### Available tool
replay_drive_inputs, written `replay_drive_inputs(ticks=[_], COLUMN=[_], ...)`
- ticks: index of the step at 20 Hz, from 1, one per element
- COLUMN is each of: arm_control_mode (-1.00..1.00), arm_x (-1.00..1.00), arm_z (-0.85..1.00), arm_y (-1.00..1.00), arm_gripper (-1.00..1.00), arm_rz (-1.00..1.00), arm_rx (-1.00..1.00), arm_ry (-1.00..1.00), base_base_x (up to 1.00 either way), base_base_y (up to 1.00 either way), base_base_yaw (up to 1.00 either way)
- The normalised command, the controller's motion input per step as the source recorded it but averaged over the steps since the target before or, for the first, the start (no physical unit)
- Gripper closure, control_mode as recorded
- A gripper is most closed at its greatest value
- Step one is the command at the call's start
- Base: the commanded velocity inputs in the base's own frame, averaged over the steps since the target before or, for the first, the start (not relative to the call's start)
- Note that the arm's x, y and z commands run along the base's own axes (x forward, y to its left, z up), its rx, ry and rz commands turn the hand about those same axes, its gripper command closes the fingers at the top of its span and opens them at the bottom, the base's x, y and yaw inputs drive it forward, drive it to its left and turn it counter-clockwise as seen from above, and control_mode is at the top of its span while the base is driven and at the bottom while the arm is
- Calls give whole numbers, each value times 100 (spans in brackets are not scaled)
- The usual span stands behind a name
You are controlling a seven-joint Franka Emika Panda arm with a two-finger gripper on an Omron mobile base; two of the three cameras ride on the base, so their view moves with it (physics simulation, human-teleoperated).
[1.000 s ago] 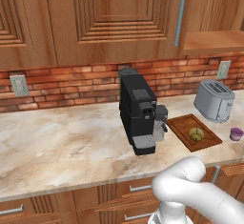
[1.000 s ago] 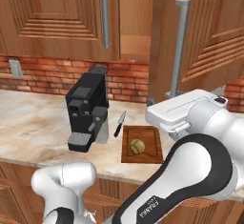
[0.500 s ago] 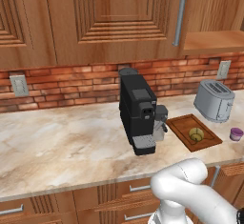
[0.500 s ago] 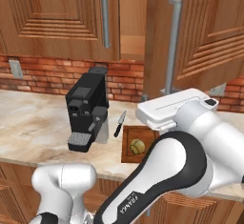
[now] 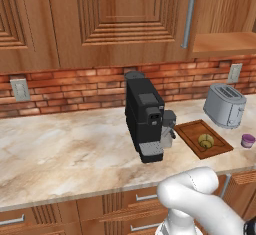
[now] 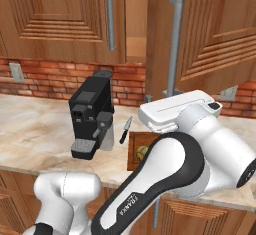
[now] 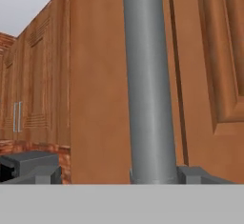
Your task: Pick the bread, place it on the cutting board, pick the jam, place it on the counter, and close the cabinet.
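The bread (image 5: 205, 140) lies on the dark cutting board (image 5: 192, 131), which sits on the counter (image 5: 75, 149) right of the coffee machine. The purple jam (image 5: 248, 140) stands on the counter right of the board. From the right, the bread (image 6: 142, 152) and the board (image 6: 133, 160) peek out beside my arm. The cabinet door (image 6: 220, 29) hangs partly open. My white hand (image 6: 175, 111) sits just below its silver handle (image 6: 174, 49). That handle (image 7: 147, 75) runs very close through the hand view. My fingers are open, one on each side of the handle.
A black coffee machine (image 5: 145, 119) stands mid-counter and a silver toaster (image 5: 225, 104) behind the board. A knife (image 6: 125, 129) lies left of the board. The open cabinet's shelf (image 5: 220, 44) shows above the toaster. My own arm (image 6: 200, 164) blocks much of the right base view.
My hand has moved left along with the cabinet door, whose handle has swung left toward the cabinet. Bread, jam and board have stayed put.
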Motion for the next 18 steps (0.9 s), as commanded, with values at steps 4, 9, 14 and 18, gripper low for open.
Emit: replay_drive_inputs(ticks=[4,9,14,18], arm_control_mode=[-100,-100,-100,-100], arm_x=[27,28,24,23], arm_z=[0,0,0,0], arm_y=[10,13,15,10], arm_gripper=[-100,-100,-100,-100], arm_rz=[-2,-2,-2,-2], arm_rx=[0,0,0,1], arm_ry=[-2,-1,0,0], base_base_x=[0,0,0,0], base_base_y=[0,0,0,0], base_base_yaw=[0,0,0,0])
